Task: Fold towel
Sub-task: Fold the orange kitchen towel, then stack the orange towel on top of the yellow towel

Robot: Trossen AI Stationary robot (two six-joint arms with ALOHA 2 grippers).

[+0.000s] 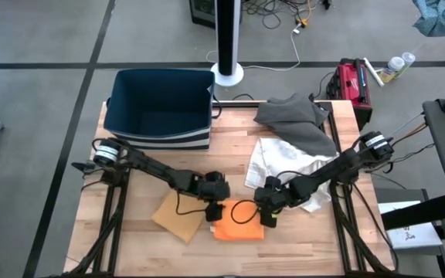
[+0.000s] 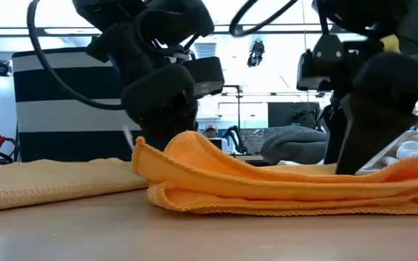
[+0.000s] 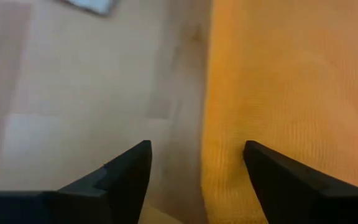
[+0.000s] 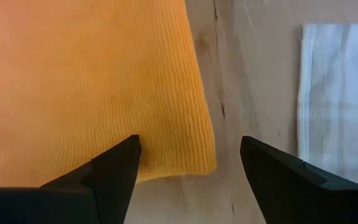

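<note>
1. A folded orange waffle-weave towel (image 1: 239, 229) lies flat on the light wooden slatted table (image 1: 300, 239), near the table's front edge, between the two arms.
2. The left gripper (image 1: 215, 209) sits over the orange towel's left edge; in its wrist view the two dark fingers (image 3: 126, 177) stand wide apart with nothing between them, one over bare wood, the other over orange cloth.
3. The right gripper (image 1: 269, 217) hangs at the towel's right edge, its fingers (image 4: 114, 168) likewise spread wide and empty, straddling the towel's corner.
4. In the low view the towel shows as stacked layers, with its top fold humped up on the left side.
5. A tan folded cloth (image 1: 178, 216) lies just left of the orange towel.
6. A crumpled white patterned cloth (image 1: 284, 166) and a grey cloth (image 1: 296, 120) sit toward the back right.
7. A dark blue bin (image 1: 159, 108) stands at the table's back left corner.
</note>
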